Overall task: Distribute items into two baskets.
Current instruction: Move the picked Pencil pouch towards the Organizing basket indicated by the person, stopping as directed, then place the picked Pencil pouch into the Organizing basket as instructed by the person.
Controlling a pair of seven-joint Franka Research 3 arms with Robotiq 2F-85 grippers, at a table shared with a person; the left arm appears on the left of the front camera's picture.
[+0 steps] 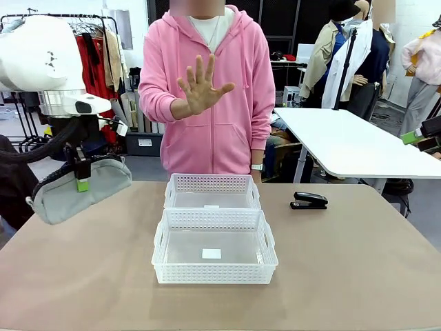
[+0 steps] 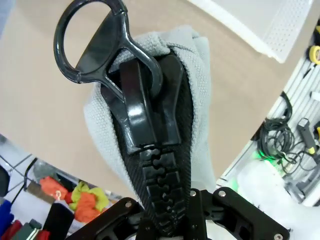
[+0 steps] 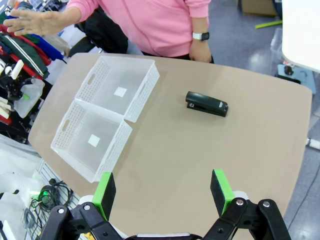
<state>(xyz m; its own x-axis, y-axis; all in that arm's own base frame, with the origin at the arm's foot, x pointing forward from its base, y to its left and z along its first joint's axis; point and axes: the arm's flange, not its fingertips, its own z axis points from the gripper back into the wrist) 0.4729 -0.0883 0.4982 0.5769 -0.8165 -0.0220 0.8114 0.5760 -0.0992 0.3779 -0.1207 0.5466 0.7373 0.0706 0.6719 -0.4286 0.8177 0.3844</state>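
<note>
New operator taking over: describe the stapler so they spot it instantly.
On the tan table, two white baskets sit end to end in the middle. On the robot's right of the farther basket, apart from it on bare tabletop, lies the small black stapler. It is the only dark thing on the table; the grey pouch hangs from the left fingers.

Grey pouch (image 1: 65, 198) in left end effector (image 1: 83, 183)

The front camera is looking across the counter (image 1: 358, 276) at the person (image 1: 234, 138). The left wrist camera is hugging the pouch (image 2: 200, 100). The right one is looking down on the same baskets (image 3: 142, 92).
</note>
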